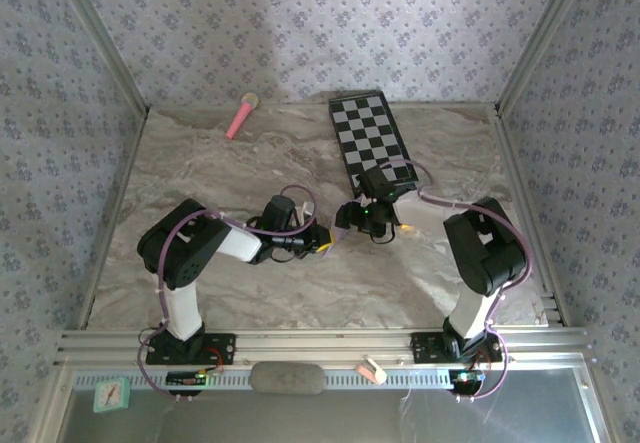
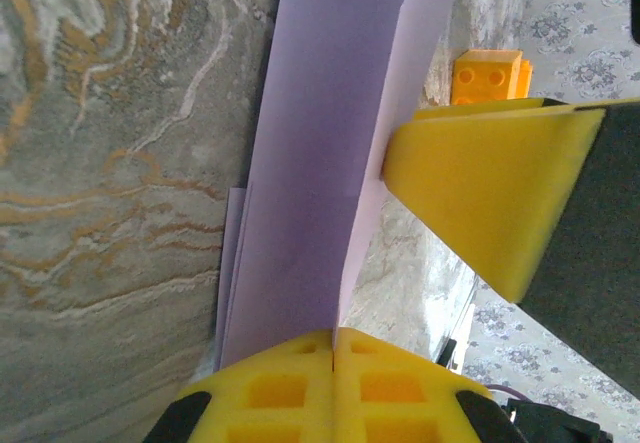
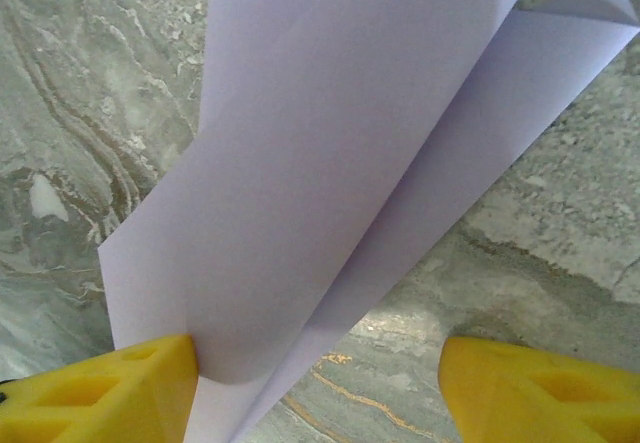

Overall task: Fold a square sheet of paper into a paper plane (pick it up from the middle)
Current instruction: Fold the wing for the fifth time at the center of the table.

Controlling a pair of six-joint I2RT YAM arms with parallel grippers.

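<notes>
Left wrist: one paper sheet (image 2: 310, 163)

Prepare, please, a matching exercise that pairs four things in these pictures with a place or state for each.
Things:
1. left gripper
2. right gripper
3. pink stick
4. checkered board

Places or states:
A. open, fingers wide apart
B. lying at the far side, left of centre
C. shut on the lilac paper
D. lying at the far side, right of centre

Pairs: 1-C, 2-A, 3-B, 4-D
</notes>
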